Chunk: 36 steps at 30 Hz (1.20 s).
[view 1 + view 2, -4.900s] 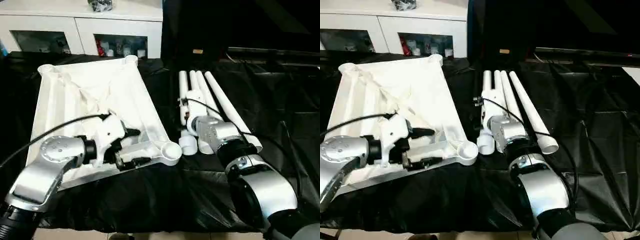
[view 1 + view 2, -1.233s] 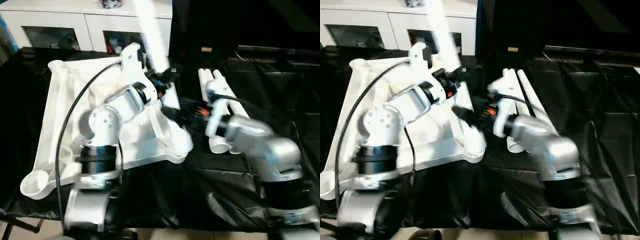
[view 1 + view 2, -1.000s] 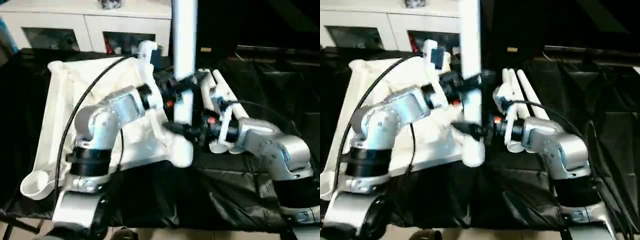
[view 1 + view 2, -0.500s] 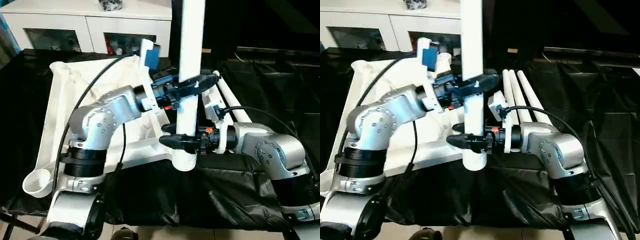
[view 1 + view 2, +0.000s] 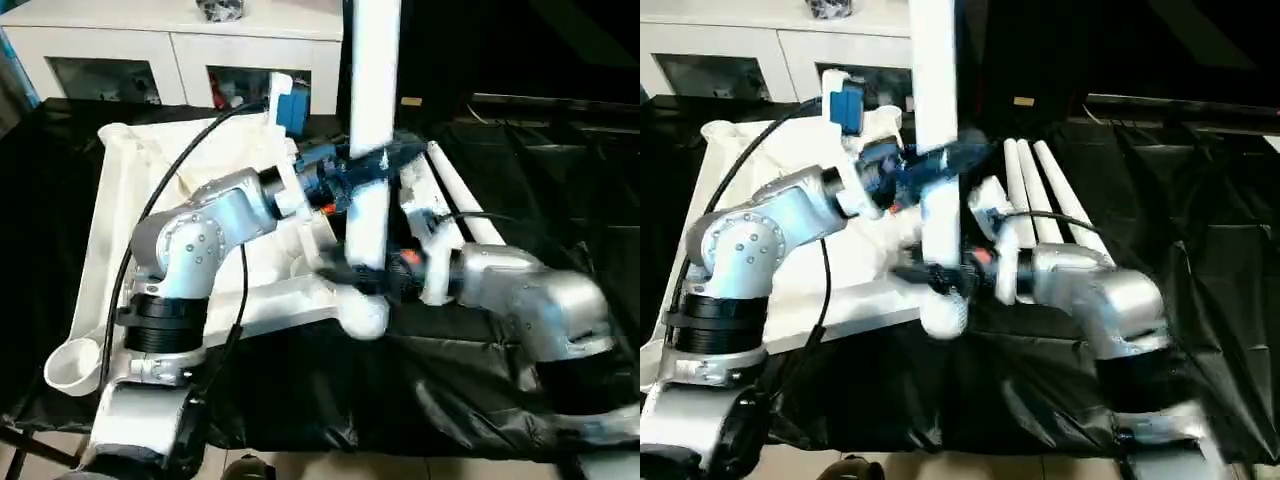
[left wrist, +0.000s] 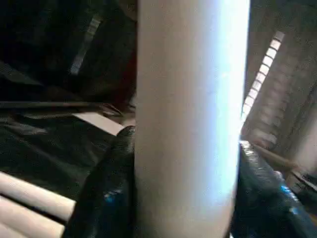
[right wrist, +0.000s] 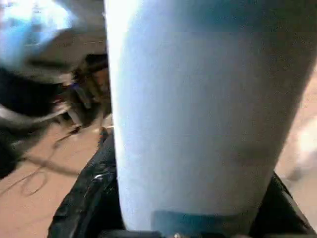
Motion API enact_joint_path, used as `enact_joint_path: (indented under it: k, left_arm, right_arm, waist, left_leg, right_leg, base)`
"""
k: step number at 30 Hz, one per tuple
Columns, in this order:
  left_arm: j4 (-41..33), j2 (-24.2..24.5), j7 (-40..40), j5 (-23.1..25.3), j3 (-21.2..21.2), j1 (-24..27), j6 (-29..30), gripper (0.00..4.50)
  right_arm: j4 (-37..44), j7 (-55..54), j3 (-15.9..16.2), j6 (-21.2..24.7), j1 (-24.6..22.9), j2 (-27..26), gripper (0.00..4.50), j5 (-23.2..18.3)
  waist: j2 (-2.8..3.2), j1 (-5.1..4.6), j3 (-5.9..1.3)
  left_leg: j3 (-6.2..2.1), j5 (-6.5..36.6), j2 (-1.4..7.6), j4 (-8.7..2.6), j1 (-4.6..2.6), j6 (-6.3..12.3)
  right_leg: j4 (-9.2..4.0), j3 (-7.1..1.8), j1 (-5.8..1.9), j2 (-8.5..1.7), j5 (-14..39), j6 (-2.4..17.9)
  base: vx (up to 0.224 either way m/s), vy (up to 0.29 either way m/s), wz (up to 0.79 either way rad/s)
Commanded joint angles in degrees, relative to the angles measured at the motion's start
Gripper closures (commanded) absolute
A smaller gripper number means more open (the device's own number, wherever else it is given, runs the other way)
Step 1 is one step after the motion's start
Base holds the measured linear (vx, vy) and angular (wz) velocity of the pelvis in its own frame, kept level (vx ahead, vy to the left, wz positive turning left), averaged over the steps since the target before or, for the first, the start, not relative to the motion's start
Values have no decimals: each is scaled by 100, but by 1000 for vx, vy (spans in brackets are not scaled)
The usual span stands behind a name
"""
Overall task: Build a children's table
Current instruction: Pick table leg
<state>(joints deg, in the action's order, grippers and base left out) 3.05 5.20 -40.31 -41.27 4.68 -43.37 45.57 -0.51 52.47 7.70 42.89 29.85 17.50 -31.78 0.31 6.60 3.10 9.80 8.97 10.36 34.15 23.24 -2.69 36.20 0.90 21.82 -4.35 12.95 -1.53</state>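
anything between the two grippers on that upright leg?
Just a bare stretch of the leg itself: left gripper clamps it higher up, right gripper lower, near the tabletop's corner socket. Seen in the left eye view.

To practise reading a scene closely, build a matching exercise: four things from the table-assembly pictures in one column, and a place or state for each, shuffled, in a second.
Things:
1. upright leg
2. tabletop
3. spare legs
4. cabinet

Places or states:
A. lying side by side on the black cloth
B. stands behind the work area, glass doors
C. gripped by both the left gripper and the right gripper
D. lying underside up

Pairs: 1-C, 2-D, 3-A, 4-B
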Motion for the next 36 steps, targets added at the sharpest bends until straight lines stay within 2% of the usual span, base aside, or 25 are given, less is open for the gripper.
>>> enact_joint_path:
  k: [1,2,3,5,6,7,9,11,13,22,23,24,25,27,28,29,30,31,33,36]
  left_arm:
    - [-46,-61,504,274,9,-112,-97,183]
    - [-33,-89,743,401,9,-106,-88,174]
    - [-3,-164,1156,529,47,-97,53,170]
    - [57,-264,1760,714,91,-95,326,170]
    - [56,-346,2034,809,118,-76,318,170]
    - [39,-432,2312,911,153,-64,291,170]
    - [29,-610,2823,1109,219,-54,141,201]
    - [24,-805,3221,1223,313,-45,-81,203]
    - [36,-891,3312,1204,368,-50,-200,230]
    - [131,-932,3520,1131,584,-106,-230,237]
    - [140,-930,3534,1120,583,-84,-263,237]
    - [148,-911,3500,1117,567,-75,-278,237]
    - [154,-899,3471,1121,557,-72,-288,237]
    - [173,-878,3401,1104,566,-82,-320,237]
    - [187,-828,3274,1092,527,-93,-347,251]
    - [187,-828,3274,1092,527,-93,-347,260]
    - [201,-745,3027,1009,478,-121,-316,262]
    - [204,-700,2894,963,442,-128,-280,262]
    - [209,-660,2743,902,415,-124,-244,265]
    - [214,-556,2320,710,357,-108,-164,266]
  right_arm:
    - [-198,-627,-171,-96,152,-133,262,284]
    - [-231,-833,-216,-136,180,-222,262,347]
    - [-276,-1176,-290,-194,231,-372,262,446]
    - [-320,-1612,-386,-179,294,-564,262,527]
    - [-296,-1816,-400,-201,311,-667,262,591]
    - [-286,-2040,-457,-117,336,-793,262,590]
    - [-230,-2284,-476,-77,359,-956,262,619]
    - [-203,-2446,-428,-72,387,-1062,262,704]
    - [-154,-2435,-361,-69,374,-1095,262,718]
    - [-82,-2534,-308,-26,332,-1101,262,755]
    - [-77,-2493,-354,-18,329,-1068,262,710]
    - [-78,-2453,-392,2,334,-1036,206,672]
    - [-78,-2425,-419,21,340,-1018,192,653]
    - [-76,-2282,-449,71,358,-920,189,601]
    - [-32,-1972,-417,167,351,-701,170,515]
    - [-32,-1972,-417,167,351,-701,159,515]
    - [70,-1459,-344,274,307,-318,153,387]
    - [83,-1303,-326,312,302,-185,153,351]
    - [72,-1149,-293,321,305,-48,140,348]
    - [19,-651,-236,308,354,321,111,307]
  waist:
    - [-13,13,-428]
    - [0,6,-424]
    - [-19,6,-427]
    - [2,-16,-423]
    - [-22,3,-434]
    - [-4,17,-430]
    - [-11,10,-437]
    - [-9,17,-435]
    - [-18,18,-426]
    - [-14,7,-418]
    - [3,5,-420]
    - [4,4,-422]
    - [-2,8,-422]
    - [-8,0,-417]
    - [24,-10,-423]
    - [19,-6,-426]
    - [9,6,-426]
    - [18,44,-425]
    - [8,48,-428]
    - [-24,63,-437]
  left_leg:
    - [-57,759,201,-370,-190,-125]
    - [-57,770,200,-372,-189,-136]
    - [-56,775,194,-375,-195,-157]
    - [-60,745,194,-379,-191,-221]
    - [-55,726,191,-371,-197,-208]
    - [-60,695,190,-377,-187,-210]
    - [-64,633,184,-375,-171,-201]
    - [-64,632,188,-372,-172,-194]
    - [-64,690,181,-380,-164,-191]
    - [-68,803,181,-391,-172,-280]
    - [-69,798,181,-389,-173,-284]
    - [-68,805,184,-386,-179,-291]
    - [-68,803,180,-386,-175,-289]
    - [-80,806,170,-393,-164,-282]
    - [-85,822,170,-390,-172,-278]
    - [-82,870,174,-383,-188,-281]
    - [-84,883,173,-382,-184,-276]
    - [-74,854,191,-373,-206,-262]
    - [-73,790,185,-374,-182,-243]
    - [-56,625,174,-342,-173,-141]
  right_leg:
    - [-347,-110,-238,-294,-342,1446]
    - [-349,-111,-223,-294,-322,1430]
    - [-354,-106,-233,-291,-280,1385]
    - [-341,-111,-216,-277,-338,1335]
    - [-351,-114,-227,-281,-344,1298]
    - [-353,-114,-228,-284,-382,1280]
    - [-343,-112,-238,-276,-512,1251]
    - [-353,-111,-238,-279,-557,1211]
    - [-370,-113,-241,-281,-471,1137]
    - [-386,-116,-219,-271,-295,1013]
    - [-382,-115,-219,-271,-309,1013]
    - [-385,-116,-213,-266,-337,1006]
    - [-383,-116,-222,-264,-374,1001]
    - [-384,-113,-242,-256,-440,931]
    - [-389,-113,-239,-262,-401,898]
    - [-400,-112,-233,-256,-361,882]
    - [-394,-112,-248,-251,-370,889]
    - [-395,-118,-222,-257,-410,908]
    - [-378,-113,-232,-260,-466,961]
    - [-352,-110,-242,-264,-691,1158]
  base:
    - [0,0,0]
    - [0,0,0]
    - [0,0,0]
    - [0,0,0]
    - [0,0,0]
    - [0,0,0]
    - [0,0,0]
    - [0,0,0]
    - [0,0,0]
    - [0,0,0]
    - [0,0,0]
    - [0,0,0]
    - [0,0,0]
    - [0,0,0]
    - [0,0,0]
    - [0,0,0]
    - [0,0,0]
    - [0,0,0]
    - [0,0,0]
    - [0,0,0]
